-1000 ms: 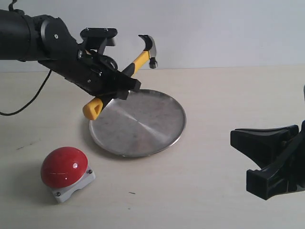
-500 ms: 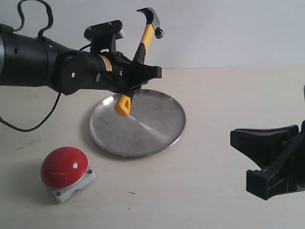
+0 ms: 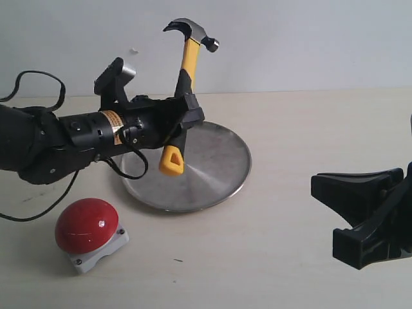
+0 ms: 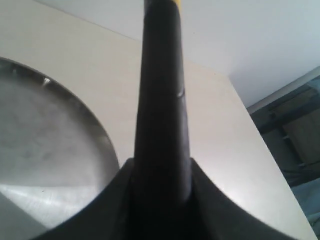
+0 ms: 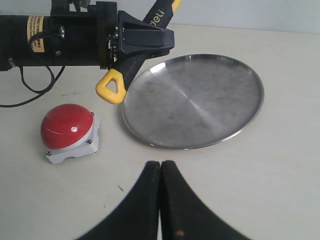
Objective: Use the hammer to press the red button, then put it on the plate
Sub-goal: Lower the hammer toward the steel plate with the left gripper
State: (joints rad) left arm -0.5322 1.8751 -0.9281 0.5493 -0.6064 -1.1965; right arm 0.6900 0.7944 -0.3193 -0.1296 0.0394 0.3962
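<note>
Over the rim of the round steel plate, left gripper clamps the yellow-handled hammer, head up. Glossy red dome button sits near, off the plate: already pressed, so lower the hammer onto the plate and let go.

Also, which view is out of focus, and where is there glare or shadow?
Left wrist view: the hammer, very close, looks soft. Exterior view: a small white highlight on the red button, a faint shadow beside it. Right wrist view: sharp; mild sheen on the plate.
</note>
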